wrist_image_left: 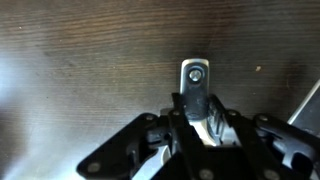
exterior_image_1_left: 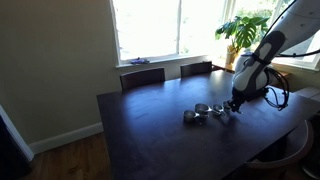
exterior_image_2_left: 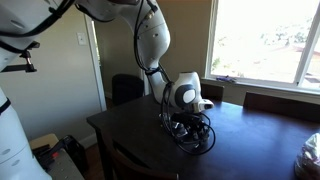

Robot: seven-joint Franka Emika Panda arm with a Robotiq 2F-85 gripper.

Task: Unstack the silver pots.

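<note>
Leftmost in an exterior view: two chair backs (exterior_image_1_left: 142,77) behind the bench (exterior_image_1_left: 130,130), at about 10 o'clock from the pots. Next, the pots (exterior_image_1_left: 203,112), small and shiny, grouped near the bench middle: one lowest at the left, one just at 1 o'clock of it, one next to that, and the right pot (exterior_image_1_left: 223,114) off toward 3 o'clock. Too small here to tell whether any sit nested. Then the gripper (exterior_image_1_left: 234,105) on the arm (exterior_image_1_left: 262,55), right at that pot, at roughly 2 o'clock of it. Plant (exterior_image_1_left: 245,30) on the sill, at 12 o'clock of the gripper.

In an exterior view from behind the arm: gripper (exterior_image_2_left: 186,122) low over the bench, draped in cable (exterior_image_2_left: 198,140), with the pots hidden behind it.

Wrist view: gripper (wrist_image_left: 198,108) in from 6 o'clock, narrow, pinched on a flat black, silver-edged handle (wrist_image_left: 195,75) with a rivet near its tip. Long axis of the handle from 6 to 12 o'clock, straight ahead out of the grip. Bowl mostly hidden under the fingers, only a bright glint at 5 o'clock of the handle. Bare wood grain around, save for another handle at the right edge. Cannot tell whether lifted or resting.

Judged: one pot held by its handle, the other three off toward 9 o'clock in the exterior view. Next, probably an opening of the grip, letting the pot go beside them. Some risk of swing or slip on so thin a hold.
</note>
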